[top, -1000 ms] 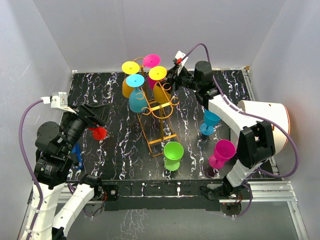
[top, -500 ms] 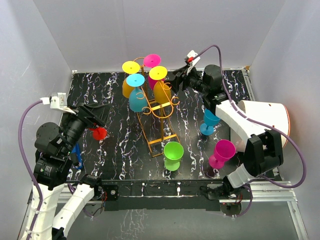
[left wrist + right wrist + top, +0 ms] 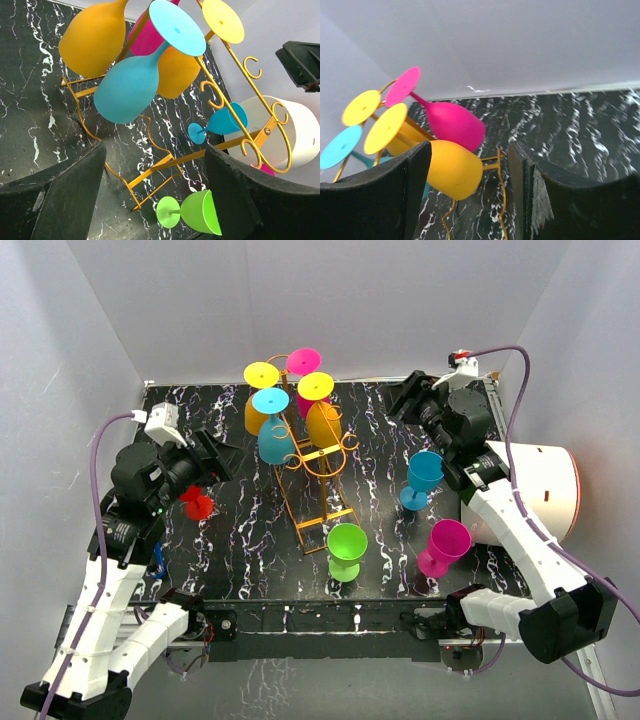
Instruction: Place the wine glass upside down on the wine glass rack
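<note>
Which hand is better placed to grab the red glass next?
Probably left. The red glass sits close beside the open, empty left hand; the right hand is on the other side of the rack, far from it.

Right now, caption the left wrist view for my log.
Open fingers frame the golden rack, its cyan glass hanging upside down.

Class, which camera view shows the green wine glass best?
The top external view: the green wine glass stands whole and unobstructed. The left wrist view catches it only small and tilted at the bottom edge. The right wrist view misses it.
</note>
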{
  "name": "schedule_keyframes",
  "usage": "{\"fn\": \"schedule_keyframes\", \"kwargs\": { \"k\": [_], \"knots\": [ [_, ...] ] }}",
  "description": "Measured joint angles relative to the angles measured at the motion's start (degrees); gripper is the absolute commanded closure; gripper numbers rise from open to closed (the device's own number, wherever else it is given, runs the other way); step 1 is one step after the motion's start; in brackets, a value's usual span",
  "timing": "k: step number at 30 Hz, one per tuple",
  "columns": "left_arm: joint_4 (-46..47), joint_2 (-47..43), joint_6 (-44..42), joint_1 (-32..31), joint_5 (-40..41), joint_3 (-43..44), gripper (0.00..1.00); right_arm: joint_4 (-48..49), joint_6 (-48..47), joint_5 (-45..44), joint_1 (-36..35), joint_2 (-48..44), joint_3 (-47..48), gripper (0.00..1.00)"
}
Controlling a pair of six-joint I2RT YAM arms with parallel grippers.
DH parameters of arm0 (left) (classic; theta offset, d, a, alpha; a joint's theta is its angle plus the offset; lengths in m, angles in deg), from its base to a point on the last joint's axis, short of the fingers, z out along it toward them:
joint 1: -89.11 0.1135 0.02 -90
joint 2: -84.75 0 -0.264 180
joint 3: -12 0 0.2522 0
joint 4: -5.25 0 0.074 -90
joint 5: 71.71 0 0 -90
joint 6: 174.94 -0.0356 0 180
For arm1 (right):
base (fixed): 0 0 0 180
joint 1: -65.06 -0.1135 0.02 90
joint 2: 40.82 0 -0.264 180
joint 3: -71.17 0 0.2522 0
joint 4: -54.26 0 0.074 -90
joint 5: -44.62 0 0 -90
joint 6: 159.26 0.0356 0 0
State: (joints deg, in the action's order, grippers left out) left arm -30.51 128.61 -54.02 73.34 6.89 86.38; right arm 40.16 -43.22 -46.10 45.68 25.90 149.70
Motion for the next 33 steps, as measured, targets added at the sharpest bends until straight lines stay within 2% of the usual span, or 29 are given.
{"fn": "schedule_keyframes", "kwargs": {
  "k": [10,19,21,25,29,33],
  "knots": [
    [1.4,-0.2,0.2,0.0,-0.6,-0.6,0.22,-29.1,0.7,-13.7,0.0,2.1,2.2,0.46],
    [3.6,-0.2,0.2,0.0,-0.6,-0.6,0.22,-38.1,0.5,-12.5,0.0,5.3,-0.1,0.56],
    [4.0,-0.2,0.2,0.0,-0.8,-0.6,0.22,-38.6,0.2,-11.9,0.0,7.1,-0.4,0.61],
    [4.5,-0.3,0.1,0.0,-1.9,-0.6,0.21,-38.9,-0.9,-11.3,0.0,10.1,-0.5,0.78],
    [5.4,-1.6,0.1,0.0,-3.0,-0.7,0.21,-39.0,-1.6,-11.7,0.0,11.3,-0.5,0.98],
    [6.6,-3.6,0.1,0.0,-4.2,-0.7,0.20,-39.2,-2.1,-13.2,0.0,11.6,0.1,1.00]
  ]
}}
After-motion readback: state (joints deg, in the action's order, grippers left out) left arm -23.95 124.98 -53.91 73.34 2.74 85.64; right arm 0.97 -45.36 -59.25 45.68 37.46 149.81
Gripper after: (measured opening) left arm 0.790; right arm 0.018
